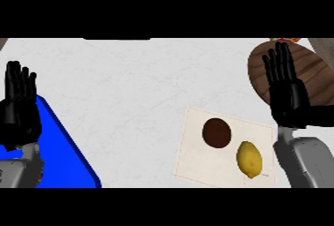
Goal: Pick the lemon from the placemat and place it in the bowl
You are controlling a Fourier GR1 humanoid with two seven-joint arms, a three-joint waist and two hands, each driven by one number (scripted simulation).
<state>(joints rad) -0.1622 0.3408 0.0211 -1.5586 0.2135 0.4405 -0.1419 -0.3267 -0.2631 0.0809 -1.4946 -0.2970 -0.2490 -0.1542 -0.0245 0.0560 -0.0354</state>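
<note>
A yellow lemon (249, 159) lies on the right part of a pale beige placemat (194, 154), right of centre on the counter. Just up and left of it on the mat sits a dark brown round thing (216, 132). A blue vessel with a darker rim (62, 152), possibly the bowl, is cut off at the lower left. My right hand (287, 90) is open with fingers up, above and to the right of the lemon and apart from it. At the left edge my left hand (20, 110) is open with fingers up, overlapping the blue vessel.
A round wooden piece (316, 70) lies at the upper right, partly behind my right hand, with something small and red-orange (287, 39) at its far edge. The white counter (130, 88) stretches between the blue vessel and the placemat.
</note>
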